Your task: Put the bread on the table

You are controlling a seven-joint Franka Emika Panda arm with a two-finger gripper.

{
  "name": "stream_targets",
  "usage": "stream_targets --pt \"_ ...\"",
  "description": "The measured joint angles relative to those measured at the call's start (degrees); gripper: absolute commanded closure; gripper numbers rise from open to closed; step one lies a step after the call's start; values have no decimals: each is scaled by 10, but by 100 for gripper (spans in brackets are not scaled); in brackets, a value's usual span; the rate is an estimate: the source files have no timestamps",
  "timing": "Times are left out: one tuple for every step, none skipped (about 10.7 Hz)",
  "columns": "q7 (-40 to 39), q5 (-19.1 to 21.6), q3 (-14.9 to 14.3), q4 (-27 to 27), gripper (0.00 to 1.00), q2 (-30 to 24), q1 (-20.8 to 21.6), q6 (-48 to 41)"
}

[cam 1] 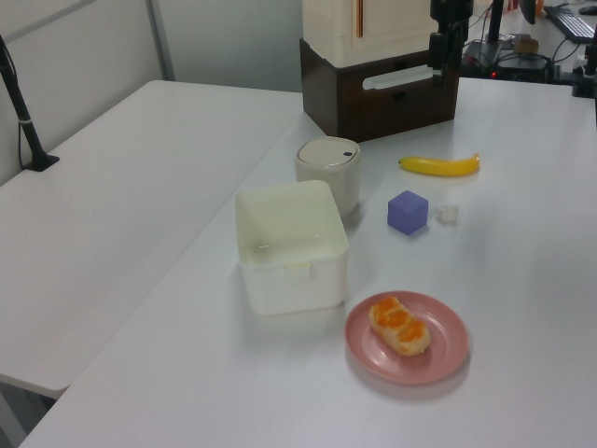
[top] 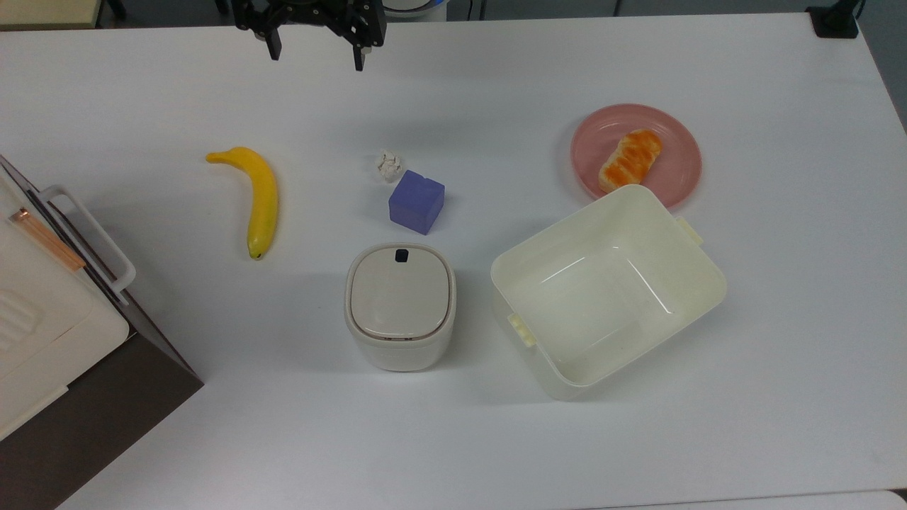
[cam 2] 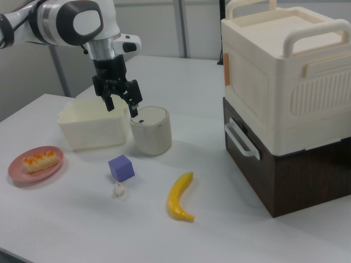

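So far nothing of the job is done: the bread (top: 631, 160) lies on the pink plate (top: 680, 142), at the top view's right, with the plate touching the far corner of the open cream tub (top: 680, 290). The jaws (top: 317, 55) hang spread wide and empty above the far edge of the desk (top: 496, 85), well apart from the bread. By my reckoning the whole task is left: travel across, take hold of the bun, lift it off the plate and set it on bare desk. Counting what stands about: one bread, one plate, one tub, one yellow banana (top: 259, 200), one purple block (top: 417, 202), one crumpled white scrap (top: 388, 165) just beside it, one lidded round bin (top: 400, 304), and one stacked cream-and-brown box (cam 2: 285, 104).
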Motion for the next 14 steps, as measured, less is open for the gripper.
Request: stream_targets --pt "0 0 0 0 0 0 0 0" --pt "1 11 0 0 0 0 0 0" --pt "1 18 -1 1 0 0 0 0" --pt "1 21 -1 2 0 0 0 0" --pt "1 21 -1 3 0 0 0 0" --pt "1 21 -2 3 0 0 0 0" --pt "1 21 -2 3 1 0 0 0" --pt "1 21 -2 3 5 0 0 0" --pt "1 21 -2 3 9 0 0 0" --pt "1 21 -2 4 20 0 0 0" --pt "1 21 -2 4 33 0 0 2" --pt "1 21 -2 4 42 0 0 16" --pt "0 22 -2 4 44 1 0 30" --pt "-2 22 -2 4 49 3 1 39"
